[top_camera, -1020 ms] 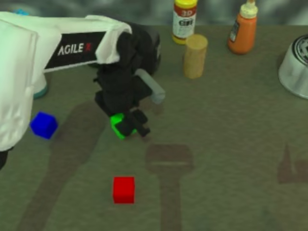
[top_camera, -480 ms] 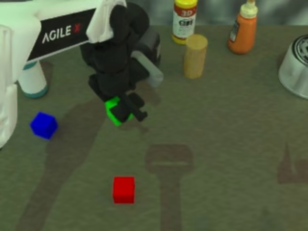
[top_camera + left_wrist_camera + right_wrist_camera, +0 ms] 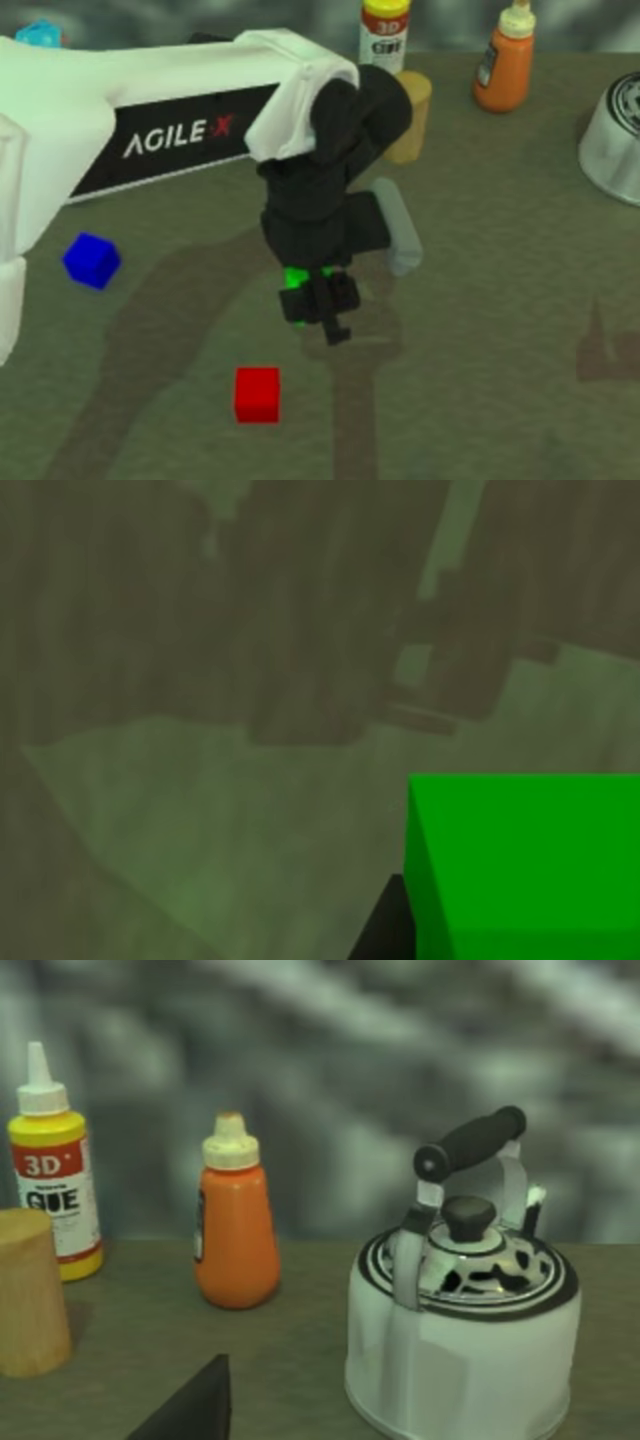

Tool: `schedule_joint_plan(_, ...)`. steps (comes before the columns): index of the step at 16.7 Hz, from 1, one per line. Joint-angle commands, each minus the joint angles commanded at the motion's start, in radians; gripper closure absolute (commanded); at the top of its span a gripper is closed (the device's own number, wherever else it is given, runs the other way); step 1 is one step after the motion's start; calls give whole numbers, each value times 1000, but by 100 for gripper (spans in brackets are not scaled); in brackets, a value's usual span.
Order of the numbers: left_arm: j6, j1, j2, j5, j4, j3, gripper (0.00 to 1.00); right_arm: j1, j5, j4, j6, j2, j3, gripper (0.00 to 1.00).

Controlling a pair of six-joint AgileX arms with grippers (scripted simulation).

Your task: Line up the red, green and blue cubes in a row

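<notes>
While the left arm is reaching across the table [image 3: 500, 300] in the top view, its left gripper [image 3: 318, 300] is clamping the green cube [image 3: 297, 276] above the middle, right of the red cube [image 3: 257, 393]; the blue cube [image 3: 91, 260] is sitting far left. Left wrist view: the green cube [image 3: 525, 865] is filling the near corner. Right wrist view: a kettle [image 3: 462, 1335], orange bottle [image 3: 234, 1230] and glue bottle [image 3: 55, 1175] are standing ahead.
</notes>
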Motion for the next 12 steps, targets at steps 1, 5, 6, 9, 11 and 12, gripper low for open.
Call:
schedule_joint_plan(1, 27, -43, -27, 0, 6, -34, 100, 0, 0, 0, 0, 0, 0, 0)
schedule_joint_plan(5, 86, -127, -92, -2, 21, -108, 100, 0, 0, 0, 0, 0, 0, 0)
schedule_joint_plan(6, 86, -127, -92, -2, 21, -108, 100, 0, 0, 0, 0, 0, 0, 0)
schedule_joint_plan(9, 85, -124, -86, -2, 23, -107, 100, 0, 0, 0, 0, 0, 0, 0)
schedule_joint_plan(11, 86, -124, -71, -2, 60, -129, 100, 0, 0, 0, 0, 0, 0, 0)
schedule_joint_plan(12, 85, -124, -60, -2, 90, -147, 100, 0, 0, 0, 0, 0, 0, 0)
